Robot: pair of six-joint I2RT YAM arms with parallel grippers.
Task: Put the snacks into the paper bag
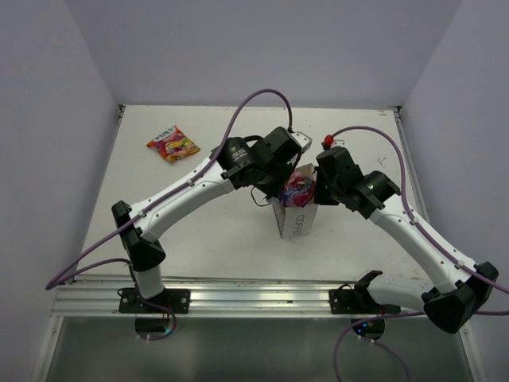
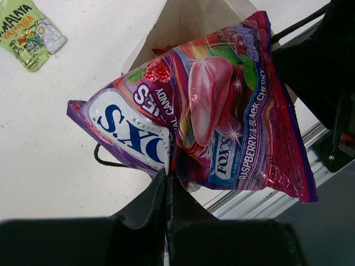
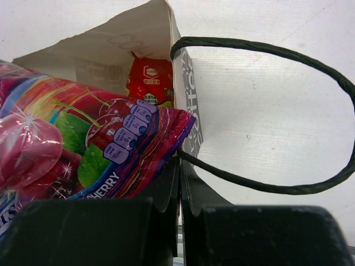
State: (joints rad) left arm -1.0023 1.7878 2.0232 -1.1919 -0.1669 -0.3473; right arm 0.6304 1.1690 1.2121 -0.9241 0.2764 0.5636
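**Purple packet at bag mouth, both claws closed**

Left claw point(image 2: 168, 176): fingers pressed together, pinching the lower edge of the flat shiny purple packet point(image 2: 222, 111) printed with cherries and raspberries. The packet fanned out directly ahead of the tips and tilted. Its far end lay over the open mouth of the small white boxy paper bag point(image 3: 105, 52) with grey lettering.

Right claw point(image 3: 180, 166): fingers pressed together with no gap between them. The tips sat at the bag's near rim, where the thin black cord handle point(image 3: 310, 66) meets the wall, and right beside the purple packet's corner. Could not tell from the wrist view whether they nipped the cord, the paper or the foil. The handle looped out to the right of this claw over the white table point(image 1: 199, 239).

The bag stood upright between the two claws, just below them in the overhead view.

Red-orange packet point(image 3: 150, 80): inside the bag, ahead of the right claw and beyond the purple packet's edge.

Pale green packet point(image 2: 28, 30): flat on the table, well ahead of the left claw and off to its left, apart from the bag.

Red-yellow multicolour packet point(image 1: 172, 144): flat on the table, well apart from both claws, on the left arm's outer side.
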